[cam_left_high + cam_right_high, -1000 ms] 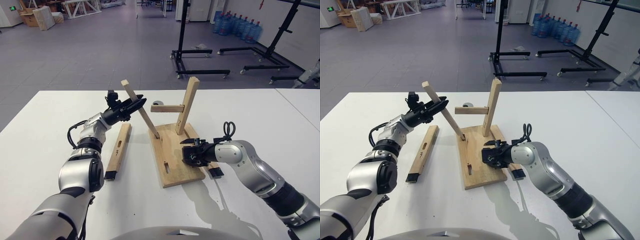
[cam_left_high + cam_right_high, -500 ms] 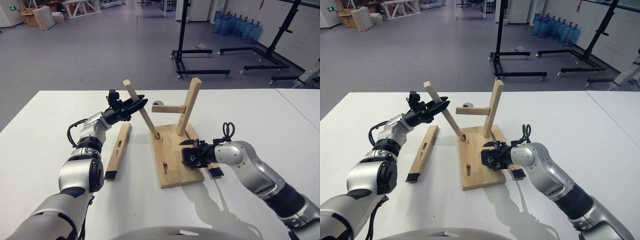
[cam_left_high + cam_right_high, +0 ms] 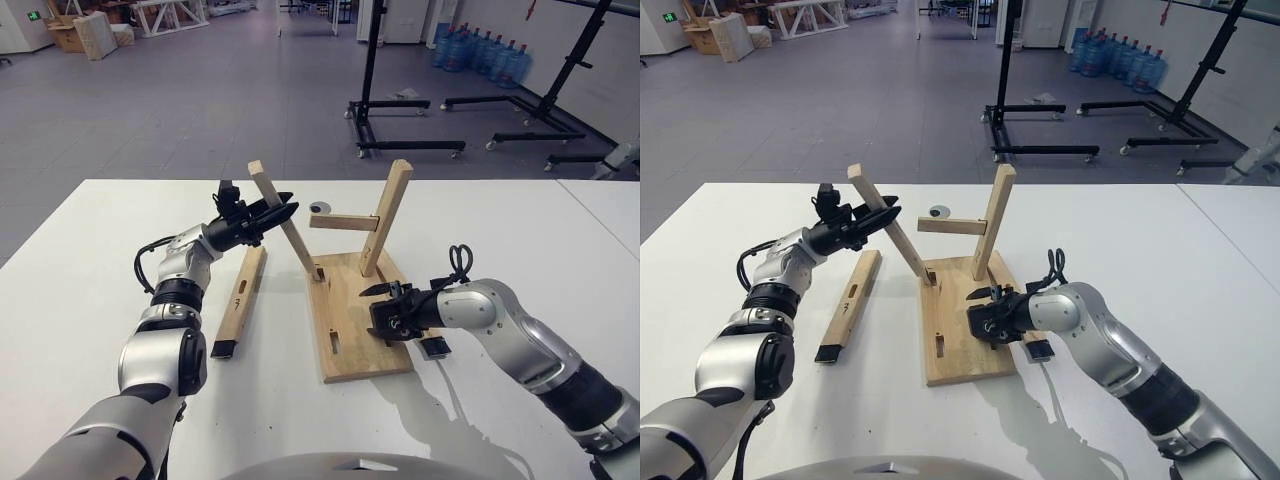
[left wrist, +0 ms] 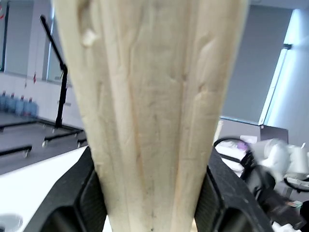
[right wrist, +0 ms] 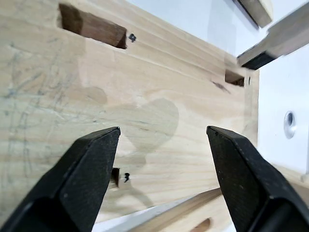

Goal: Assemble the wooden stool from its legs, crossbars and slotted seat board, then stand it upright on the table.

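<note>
A white table (image 3: 80, 260) in an open hall carries the seat board (image 3: 355, 340), flat at its middle. Leg-fitting looks to be the step in hand: the left gripper (image 3: 278, 210) is clamped on a tilted leg (image 3: 300, 245) whose foot meets the board, while the right gripper (image 3: 378, 312) hovers over the board's edge, jaws apart. The next move calls for straightening the leg, then pressing it home.

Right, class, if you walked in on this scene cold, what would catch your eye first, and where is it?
Two wooden legs rise tilted from the seat board lying flat on the white table, a crossbar jutting sideways from the right leg. The left gripper is clamped on the left leg, and the right gripper hangs open over the board's right side. A spare leg lies flat left of the board.
</note>
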Tool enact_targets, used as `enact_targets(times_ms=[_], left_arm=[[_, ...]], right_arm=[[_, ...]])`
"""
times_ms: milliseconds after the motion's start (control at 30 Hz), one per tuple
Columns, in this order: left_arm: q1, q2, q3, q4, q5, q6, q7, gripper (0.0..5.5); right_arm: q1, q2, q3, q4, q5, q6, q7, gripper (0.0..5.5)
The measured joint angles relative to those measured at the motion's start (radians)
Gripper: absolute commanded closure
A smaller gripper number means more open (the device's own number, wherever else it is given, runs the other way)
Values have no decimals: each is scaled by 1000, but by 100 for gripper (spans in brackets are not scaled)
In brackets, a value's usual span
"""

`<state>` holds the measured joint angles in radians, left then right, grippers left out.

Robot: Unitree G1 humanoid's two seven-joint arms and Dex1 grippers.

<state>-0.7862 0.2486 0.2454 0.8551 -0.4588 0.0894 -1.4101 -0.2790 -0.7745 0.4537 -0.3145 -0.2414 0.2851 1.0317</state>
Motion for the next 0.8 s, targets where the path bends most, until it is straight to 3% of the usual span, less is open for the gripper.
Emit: enact_targets(times_ms=[133, 300, 400, 467, 567, 800], left_arm=[[36, 17, 10, -216, -79, 113, 32, 348], [151, 47, 18, -403, -127, 197, 90, 348], [219, 51, 6, -452, -133, 215, 109, 348], [234, 51, 2, -472, -140, 223, 120, 348], [238, 51, -12, -493, -148, 227, 128, 348], [249, 49, -30, -497, -155, 227, 152, 348]], right_arm=[[-58, 127, -83, -22, 178, 241, 19, 218], [-173, 115, -256, -165, 394, 540, 58, 218], [-173, 104, -292, -265, 523, 655, 80, 218], [-134, 99, -247, -347, 561, 654, 72, 218], [-38, 85, -70, -366, 471, 548, 13, 218], [-23, 166, 174, -229, 226, 332, -154, 218]])
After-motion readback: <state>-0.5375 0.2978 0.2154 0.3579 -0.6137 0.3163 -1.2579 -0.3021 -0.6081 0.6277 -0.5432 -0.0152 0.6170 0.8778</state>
